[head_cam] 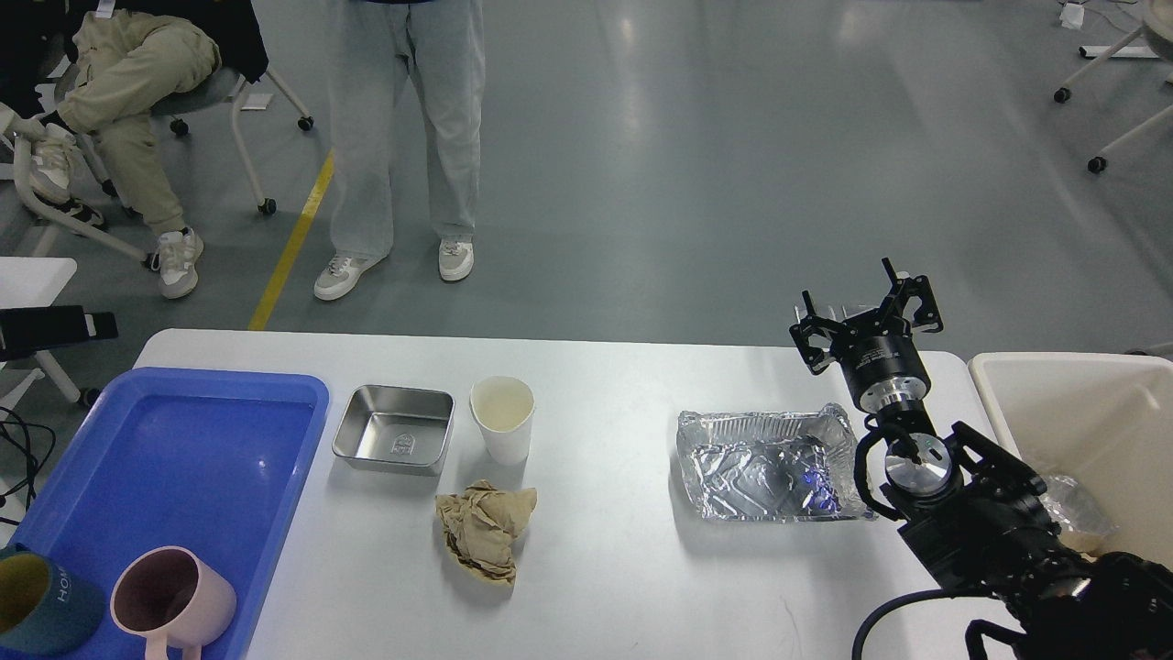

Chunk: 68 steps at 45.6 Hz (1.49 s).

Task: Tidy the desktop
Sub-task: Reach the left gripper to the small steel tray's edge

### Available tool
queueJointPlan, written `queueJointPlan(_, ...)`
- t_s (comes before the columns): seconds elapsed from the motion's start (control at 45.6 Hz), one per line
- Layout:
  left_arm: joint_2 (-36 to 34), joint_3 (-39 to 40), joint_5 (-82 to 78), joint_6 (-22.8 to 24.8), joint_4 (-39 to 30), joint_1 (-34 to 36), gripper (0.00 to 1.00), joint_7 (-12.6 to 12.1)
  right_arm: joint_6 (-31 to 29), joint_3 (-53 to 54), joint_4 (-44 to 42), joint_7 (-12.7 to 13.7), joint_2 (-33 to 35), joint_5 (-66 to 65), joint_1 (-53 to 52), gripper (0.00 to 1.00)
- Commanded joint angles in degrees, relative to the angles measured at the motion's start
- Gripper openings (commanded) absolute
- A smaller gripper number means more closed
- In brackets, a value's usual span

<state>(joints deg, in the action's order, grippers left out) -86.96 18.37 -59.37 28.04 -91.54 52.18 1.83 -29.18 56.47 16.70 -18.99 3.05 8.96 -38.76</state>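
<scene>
Glossy grey floor (733,165) — yellow line (291,247), wheeled chairs (229,101).

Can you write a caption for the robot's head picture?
Right gripper open above desktop holding foil tray, paper cup, crumpled paper.

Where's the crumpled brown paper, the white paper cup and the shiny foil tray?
Crumpled brown paper (486,530), head view, middle of the wad.
White paper cup (503,435), head view, its outer side wall.
Foil tray (761,424), head view, its far rim.
</scene>
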Motion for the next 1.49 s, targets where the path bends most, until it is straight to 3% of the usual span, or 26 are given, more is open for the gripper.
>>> queueJointPlan(0.0,0.0,0.2,0.8,2.0,0.2,1.2,0.93,0.6,0.0,0.0,0.0,-0.1,0.0,0.0,0.2,1.00)
queueJointPlan(0.241,0.3,0.1,5.8,6.9,4.5,5.6,0.94,6.0,0.0,0.0,0.0,0.0,-0.1,0.0,0.5,1.00)
queueJointPlan(0.417,3.4,-0.4,4.9,6.4,10.3,5.3,0.94,5.3,0.1,-1.1,0.0,-0.1,-0.1,0.0,0.4,1.00)
queueJointPlan(0.812,26.2,-1.2,-6.3,3.6,29.8,4.7,0.94,5.0,0.3,-2.0,0.0,-0.1,-0.3,0.0,0.3,1.00)
queueJointPlan(1.01,35.7,-9.0,-8.1,-1.2,33.5,4.7,0.91,4.7,0.3,-2.0,0.0,0.0,-0.3,0.0,0.3,1.00)
queueJointPlan(1.163,42.9,-18.1,-8.5,-8.0,37.4,4.8,0.88,1.6,0.3,-2.0,0.0,-0.1,-0.3,0.0,0.4,1.00)
queueJointPlan(1.47,55.9,-22.5,-8.4,-11.2,48.8,4.7,0.85,1.6,0.3,-2.1,0.0,-0.1,-0.3,0.0,0.5,1.00)
